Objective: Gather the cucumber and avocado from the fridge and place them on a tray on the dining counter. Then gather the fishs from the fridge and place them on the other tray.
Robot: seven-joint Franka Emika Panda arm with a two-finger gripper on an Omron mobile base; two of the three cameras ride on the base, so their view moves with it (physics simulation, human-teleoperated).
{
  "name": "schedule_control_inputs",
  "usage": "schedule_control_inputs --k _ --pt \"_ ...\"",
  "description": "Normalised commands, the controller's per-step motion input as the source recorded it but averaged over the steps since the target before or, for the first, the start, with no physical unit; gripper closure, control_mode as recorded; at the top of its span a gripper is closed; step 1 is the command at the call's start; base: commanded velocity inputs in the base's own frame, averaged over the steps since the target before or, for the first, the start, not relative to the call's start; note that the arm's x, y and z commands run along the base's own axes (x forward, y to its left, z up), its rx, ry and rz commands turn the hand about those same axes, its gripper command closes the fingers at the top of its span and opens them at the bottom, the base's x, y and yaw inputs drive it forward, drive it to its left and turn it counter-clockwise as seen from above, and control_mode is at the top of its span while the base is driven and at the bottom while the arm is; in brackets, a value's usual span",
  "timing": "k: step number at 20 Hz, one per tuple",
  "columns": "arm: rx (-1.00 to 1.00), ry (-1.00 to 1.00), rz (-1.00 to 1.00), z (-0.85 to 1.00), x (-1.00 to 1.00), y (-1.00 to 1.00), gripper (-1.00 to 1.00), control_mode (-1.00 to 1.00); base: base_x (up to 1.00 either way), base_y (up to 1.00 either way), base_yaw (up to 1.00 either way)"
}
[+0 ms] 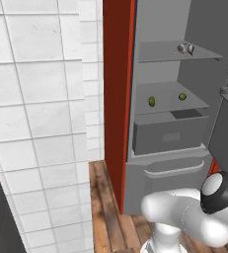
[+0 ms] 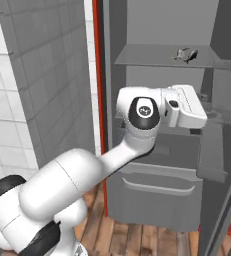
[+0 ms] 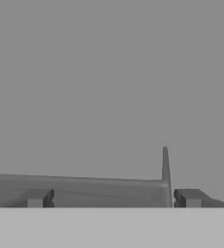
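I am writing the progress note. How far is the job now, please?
Done: only the fridge stands open. In hand: nothing; the gripper is open and empty, facing grey fridge surfaces. Left: two green items on the middle shelf and two fish on the top shelf are not yet taken out.

Place: a rendered home kitchen.
Fridge (image 1: 170,123): standing open at centre right, showing grey shelves and a drawer (image 1: 171,134).
Walls: white tiles (image 1: 36,108) covering the left side.
Floor: wooden planks (image 1: 103,212) running along the bottom centre.
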Motion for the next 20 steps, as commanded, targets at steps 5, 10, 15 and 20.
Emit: schedule_control_inputs --k 5,10,15,20 --pt "0.0 0.0 0.03 -0.03 0.31 -0.2 -1.0 -1.0 0.0 0.0 0.0" --pt "0.0 0.01 0.01 0.0 0.17 -0.07 -1.0 -1.0 0.0 0.0 0.0" --pt "0.0 0.0 0.0 0.0 0.0 0.0 -1.0 -1.0 0.0 0.0 0.0" --pt "-0.01 0.0 0.0 0.0 -0.48 0.17 -1.0 -1.0 0.0 0.0 0.0"
